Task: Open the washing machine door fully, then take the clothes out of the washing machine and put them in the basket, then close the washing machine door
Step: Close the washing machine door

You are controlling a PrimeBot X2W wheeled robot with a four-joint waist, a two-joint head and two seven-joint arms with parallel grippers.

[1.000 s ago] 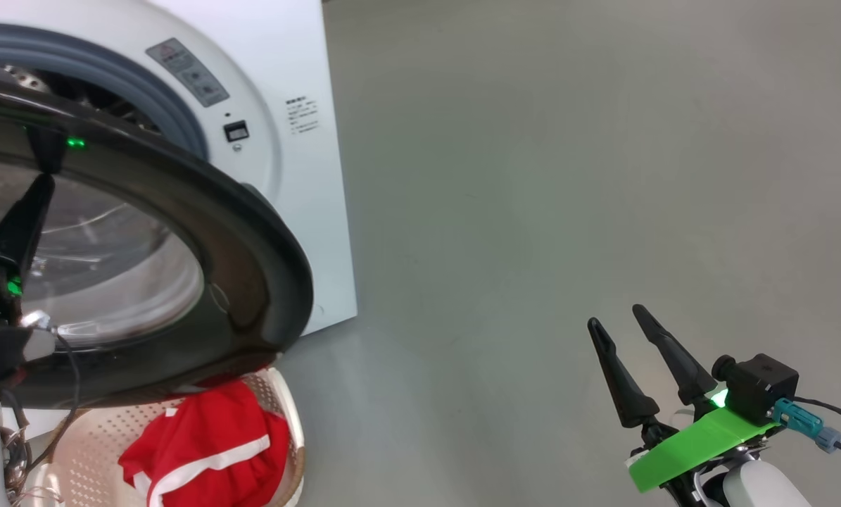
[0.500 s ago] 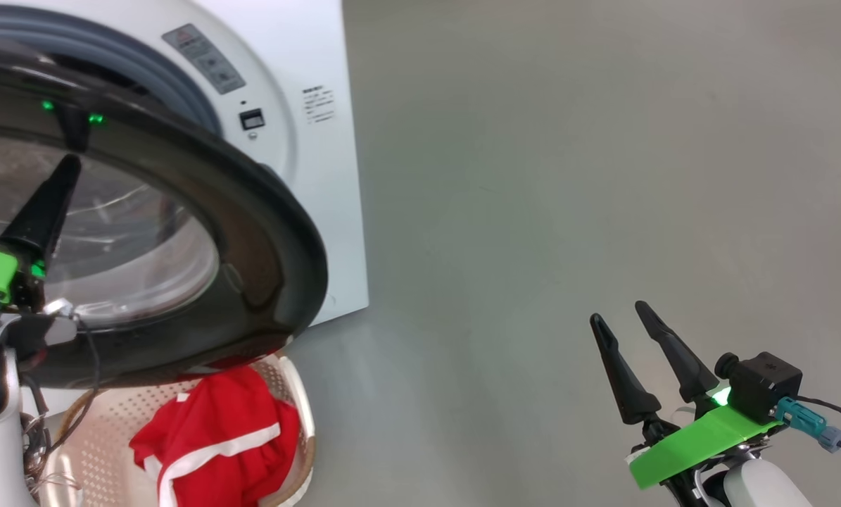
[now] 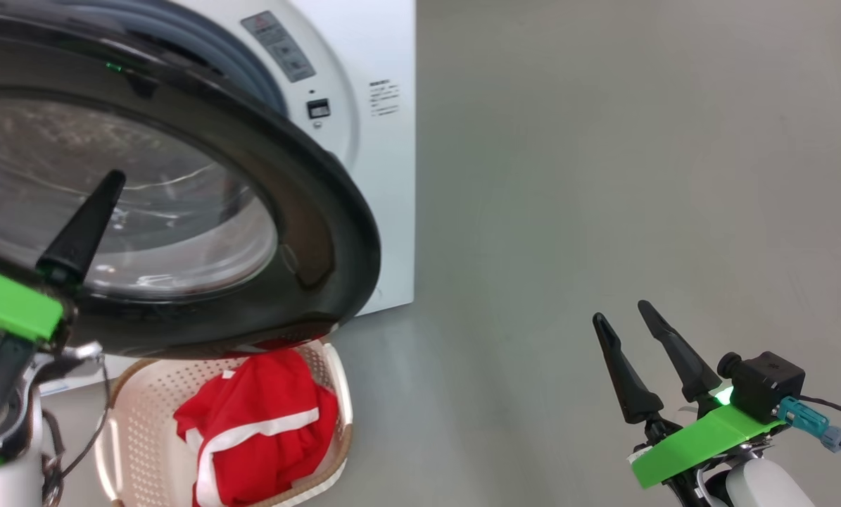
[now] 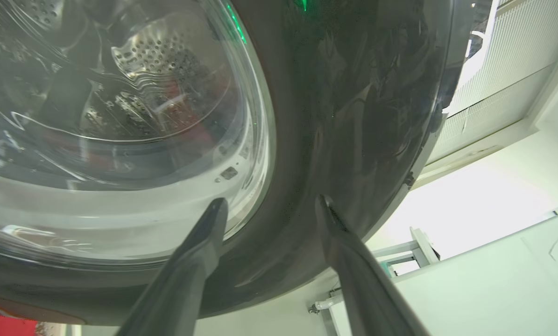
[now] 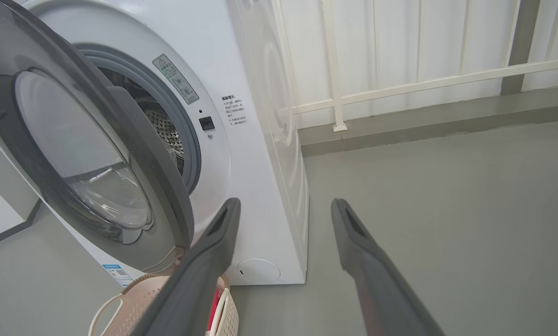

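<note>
Your left tool [image 4: 271, 199] stands wide just before the glossy black-rimmed round glass door [image 4: 344, 102]; your right tool [image 5: 286, 200] is wide too, holding nothing.

Reads more like a bare test room or lab space than a lived-in home laundry. The washing machine [image 5: 260, 154] is stood free on a smooth grey floor [image 5: 447, 210], backed by white ribbed wall panels [image 5: 400, 42] with a white rail [image 5: 423, 84] fixed across them. A raised grey step [image 5: 423, 121] is run along the wall's foot, and a basket [image 3: 146, 401] is set on the floor by the washer.
</note>
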